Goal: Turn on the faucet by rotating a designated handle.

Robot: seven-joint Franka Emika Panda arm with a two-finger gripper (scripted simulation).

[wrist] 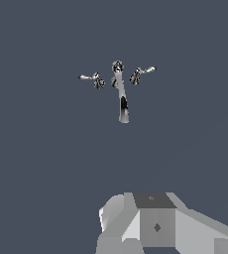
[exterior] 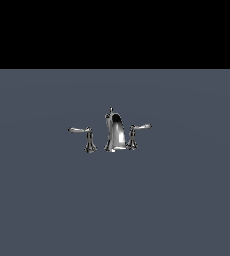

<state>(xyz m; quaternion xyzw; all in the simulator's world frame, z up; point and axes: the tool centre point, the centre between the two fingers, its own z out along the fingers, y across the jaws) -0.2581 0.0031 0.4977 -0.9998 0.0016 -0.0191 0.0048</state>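
The chrome faucet (exterior: 114, 132) stands on the flat grey floor in the middle of the exterior view, its arched spout between two lever handles. The handle (exterior: 82, 131) with the long, slim, nearly level lever is on the exterior view's left. The other handle (exterior: 138, 131), with a shorter upturned lever, is on the right. The wrist view sees the faucet (wrist: 121, 94) from above and far off, with a handle (wrist: 90, 78) on each side of the spout. Only a grey block of my gripper (wrist: 155, 225) shows there. Its fingers are out of view, and it is well away from the faucet.
Plain grey floor (exterior: 177, 200) surrounds the faucet on every side. A black band fills the upper part of the exterior view. My arm does not appear in the exterior view.
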